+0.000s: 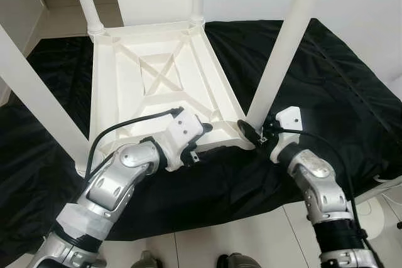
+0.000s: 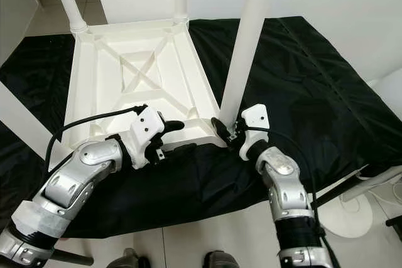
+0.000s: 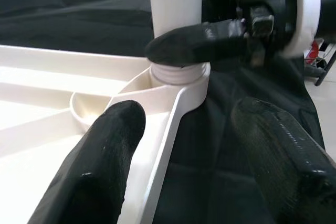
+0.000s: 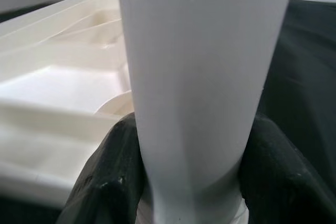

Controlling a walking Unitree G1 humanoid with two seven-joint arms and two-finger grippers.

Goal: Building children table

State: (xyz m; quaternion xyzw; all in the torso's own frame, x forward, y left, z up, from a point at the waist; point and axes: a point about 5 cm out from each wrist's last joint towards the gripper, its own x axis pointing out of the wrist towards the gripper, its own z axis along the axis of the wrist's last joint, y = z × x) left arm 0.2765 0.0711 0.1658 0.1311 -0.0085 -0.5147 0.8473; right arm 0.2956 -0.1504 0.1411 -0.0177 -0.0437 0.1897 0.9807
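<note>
A white table leg [image 4: 202, 77] is clamped between the right gripper's [image 4: 191, 182] black fingers [image 4: 105, 182], above the upturned tabletop [image 4: 58, 77].

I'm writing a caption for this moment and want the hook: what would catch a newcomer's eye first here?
The white table, upside down on the black cloth, legs pointing up. At its near right corner, the right gripper is clamped around the base of the white leg where it meets its socket. The left gripper sits open at the table's near edge, beside that corner.
</note>
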